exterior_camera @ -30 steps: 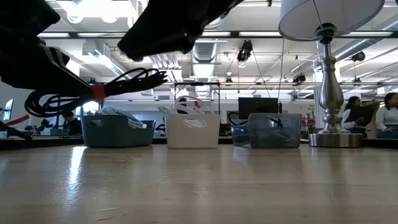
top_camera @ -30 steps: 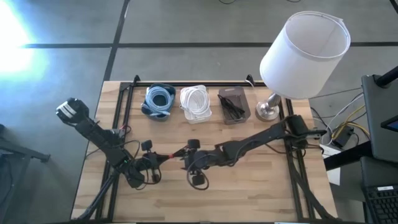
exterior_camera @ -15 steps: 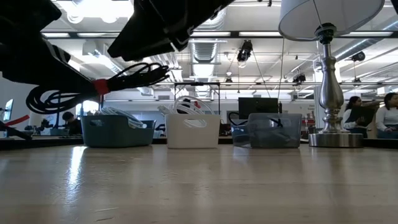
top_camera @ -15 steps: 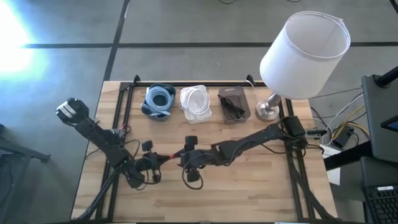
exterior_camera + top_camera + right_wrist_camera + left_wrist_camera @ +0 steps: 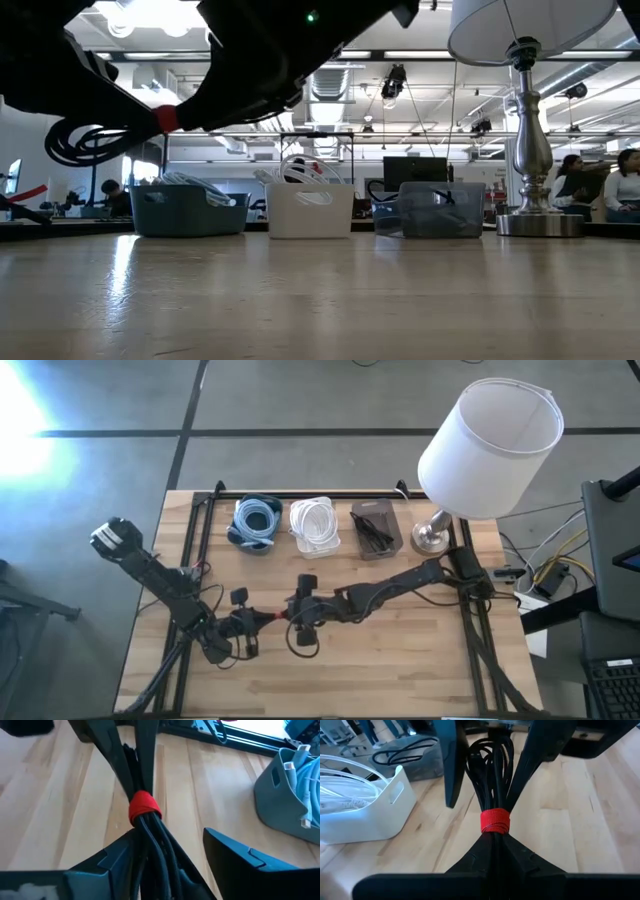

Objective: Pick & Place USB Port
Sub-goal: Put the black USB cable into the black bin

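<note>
Your left claw (image 5: pixel 250 624) is clamped on a black cable bundle (image 5: pixel 492 780), its fingers pinching the bundle just beside the red tie (image 5: pixel 495 821). The bundle hangs in the air above the middle of the tabletop (image 5: pixel 420 670) (the low view shows it clear of the wood). Your right claw (image 5: pixel 298 622) has its fingers spread on either side of the free coil end, just past the tie; in the right wrist view one finger lies against the strands while the other stands apart, so treat the right claw as parted and not gripping.

Judged hazards from here:

- If you release the left claw before the right one closes, the bundle will likely drop.
- The two claws sit nearly tip to tip. Closing or advancing the right one could strike the left fingers.
- Closing on loose outer strands only (not the whole bundle) may let the coil slip or unravel.

The blue bin (image 5: pixel 256 523), white bin (image 5: pixel 316 525) and grey bin (image 5: pixel 375 528) wait along the far edge, beside the lamp (image 5: pixel 488 440).
</note>
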Controlling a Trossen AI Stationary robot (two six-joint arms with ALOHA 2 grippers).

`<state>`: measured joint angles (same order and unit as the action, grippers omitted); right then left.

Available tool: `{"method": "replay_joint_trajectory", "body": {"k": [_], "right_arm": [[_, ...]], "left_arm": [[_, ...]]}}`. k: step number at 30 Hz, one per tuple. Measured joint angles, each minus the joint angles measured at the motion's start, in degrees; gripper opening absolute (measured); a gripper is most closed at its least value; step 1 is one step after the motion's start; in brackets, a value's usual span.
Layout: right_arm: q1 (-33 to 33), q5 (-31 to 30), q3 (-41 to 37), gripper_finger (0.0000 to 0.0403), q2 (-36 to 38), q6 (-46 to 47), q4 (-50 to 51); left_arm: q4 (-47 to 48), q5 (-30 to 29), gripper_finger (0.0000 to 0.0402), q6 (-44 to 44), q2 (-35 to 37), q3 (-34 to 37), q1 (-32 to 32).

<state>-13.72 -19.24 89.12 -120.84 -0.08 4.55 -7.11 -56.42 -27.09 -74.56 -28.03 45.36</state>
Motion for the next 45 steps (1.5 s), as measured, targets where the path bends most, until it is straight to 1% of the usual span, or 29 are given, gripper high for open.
{"method": "replay_joint_trajectory", "body": {"k": [6,12,15,20,23,29,32,35,39,42,45], "right_arm": [[0.2,3.5,0.5,0.0155,0.1,0.1,0.9],[0.2,4.6,0.5,0.0078,0.2,0.1,2.9],[0.2,4.9,0.5,0.005,0.2,0.1,3.5],[0.2,4.9,0.6,0.0048,0.2,0.1,3.6],[0.2,4.9,0.9,0.0053,0.2,0.1,3.9],[0.3,4.5,1.3,0.0057,0.2,1.5,5.5],[0.5,3.6,1.6,0.0052,0.3,3.6,8.9],[0.8,0.6,2.8,0.005,0.8,7.5,16.0],[0.8,-5.6,5.1,0.0052,2.5,14.1,28.8],[0.3,-13.2,7.1,0.0052,4.1,20.0,37.9],[-0.4,-23.5,8.5,0.0052,5.7,26.7,47.0]], "left_arm": [[0.0,0.3,0.003,-0.9,0.0,0.1,0.0],[-0.1,0.3,0.003,-2.3,0.0,0.2,0.0],[-0.2,0.3,0.003,-2.6,0.0,0.2,0.0],[-0.2,0.3,0.0031,-3.4,0.0,0.2,0.0],[-0.2,0.1,0.0039,-3.5,0.0,0.2,0.0],[-0.2,-0.5,0.0084,-4.3,0.0,0.2,0.0],[-0.2,-0.4,0.0104,-5.1,0.0,0.2,0.0],[-0.2,-0.4,0.0118,-5.1,0.0,0.2,0.0],[-0.2,-0.3,0.0123,-5.1,0.0,0.2,0.0],[0.0,-0.2,0.0122,-5.2,0.0,0.2,0.0],[0.0,-0.2,0.0122,-6.1,0.0,0.2,0.0]]}}
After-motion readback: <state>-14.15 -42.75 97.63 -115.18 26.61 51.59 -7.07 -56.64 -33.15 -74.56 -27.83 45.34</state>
